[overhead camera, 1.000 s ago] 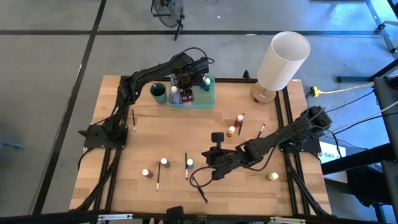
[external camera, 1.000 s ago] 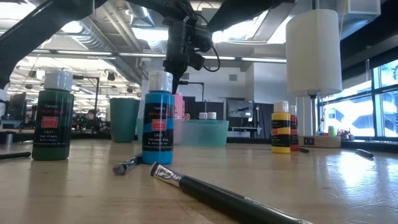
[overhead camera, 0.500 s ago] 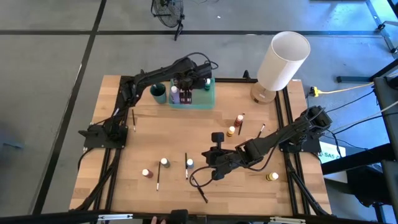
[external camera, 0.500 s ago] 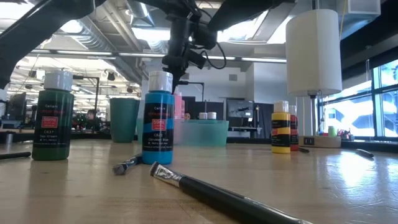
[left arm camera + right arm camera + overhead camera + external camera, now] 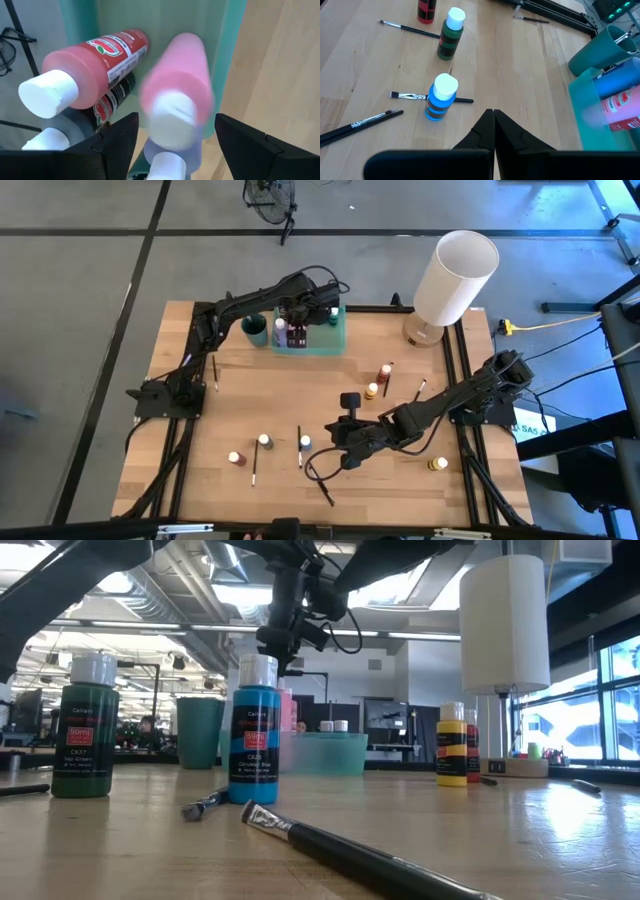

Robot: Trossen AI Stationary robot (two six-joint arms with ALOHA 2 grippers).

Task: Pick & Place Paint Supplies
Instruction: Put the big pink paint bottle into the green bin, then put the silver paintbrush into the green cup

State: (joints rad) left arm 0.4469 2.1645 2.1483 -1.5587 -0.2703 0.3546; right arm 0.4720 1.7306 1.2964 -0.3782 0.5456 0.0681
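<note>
My left gripper hangs open, pointing down over the translucent green tray at the table's far side. In the left wrist view a pink bottle shows blurred between the two fingers, apart from both, beside a red bottle that lies in the tray. My right gripper is shut and hangs above the middle of the table with nothing in it. Just beyond its tip a blue bottle stands upright on the wood, and a green bottle stands farther off.
A teal cup stands left of the tray and a big white lamp at the far right. Orange, red and yellow bottles and thin brushes are scattered over the near half.
My left gripper has rolled a little about its own axis over the tray and shifted slightly toward the table's left edge. My right arm has kept still.
</note>
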